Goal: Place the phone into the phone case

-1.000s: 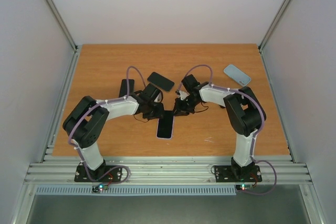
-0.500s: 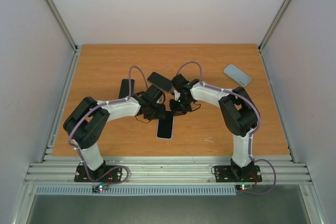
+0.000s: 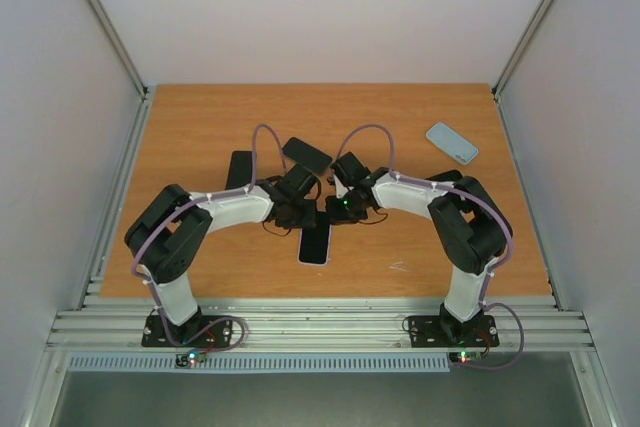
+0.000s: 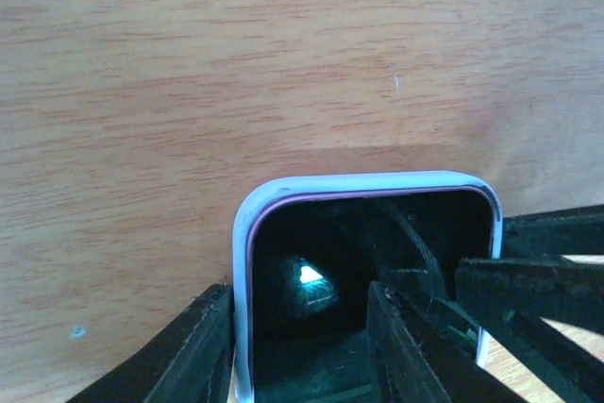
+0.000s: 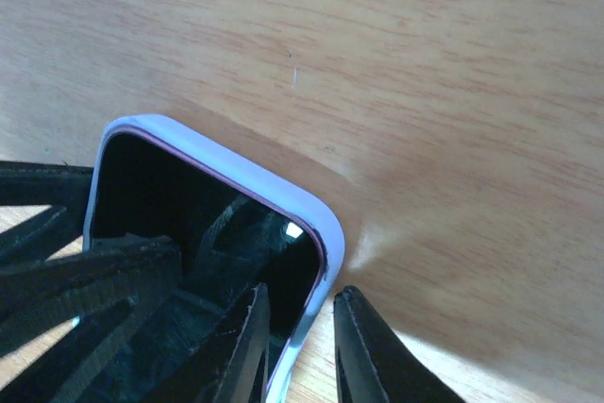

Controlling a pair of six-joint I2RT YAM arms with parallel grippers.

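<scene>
The phone (image 3: 314, 243) lies flat, screen up, near the middle of the table, seated in a pale lavender-blue phone case (image 4: 243, 233) whose rim frames the dark screen (image 5: 189, 205). Both grippers sit low at its far end. My left gripper (image 4: 294, 294) is open: one finger rests outside the case's left rim, the other over the screen. My right gripper (image 5: 302, 294) straddles the right rim near the corner, jaws slightly apart, with a sliver of wood showing between the outer finger and the case. In the top view the left gripper (image 3: 303, 217) and right gripper (image 3: 330, 213) almost meet.
A dark phone (image 3: 306, 154) lies just behind the grippers and a black slab (image 3: 239, 167) to its left. A light blue case (image 3: 451, 142) lies at the back right. The wooden table (image 3: 200, 117) is walled on three sides.
The right gripper has turned in place at the phone's far right corner and has opened a little. The left wrist shifted slightly. The phone has stayed put.
</scene>
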